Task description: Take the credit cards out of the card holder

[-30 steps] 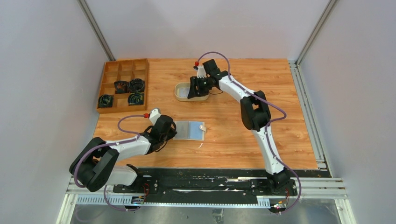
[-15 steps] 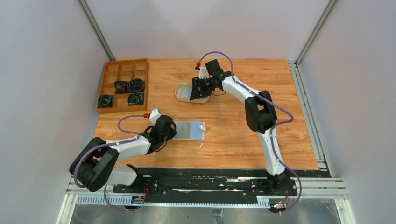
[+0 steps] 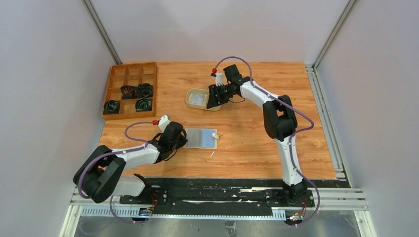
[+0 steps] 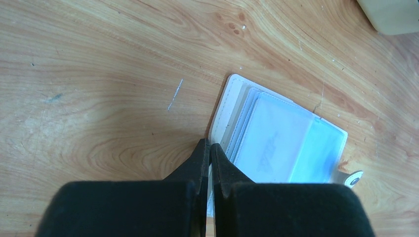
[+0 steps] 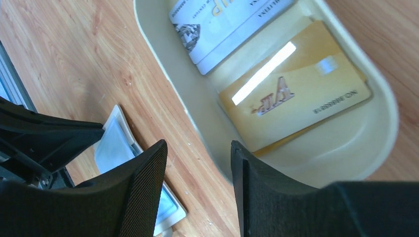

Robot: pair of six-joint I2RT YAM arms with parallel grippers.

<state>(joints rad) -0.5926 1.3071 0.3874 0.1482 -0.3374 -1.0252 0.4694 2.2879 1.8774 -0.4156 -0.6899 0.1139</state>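
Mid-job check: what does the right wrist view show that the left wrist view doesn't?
Only the right wrist view: a gold card and white cards lying inside the tray, with the right fingers open near its rim. The left wrist view: the left fingers shut, tips at the edge of the open wallet, whose pale pockets face the camera. Both: the left fingers, the wallet on the table and part of the tray.

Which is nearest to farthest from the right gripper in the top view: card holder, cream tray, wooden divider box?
1. cream tray, at the right gripper tips, mid-table.
2. card holder, nearer the bases, centre-left.
3. wooden divider box, far-left corner.
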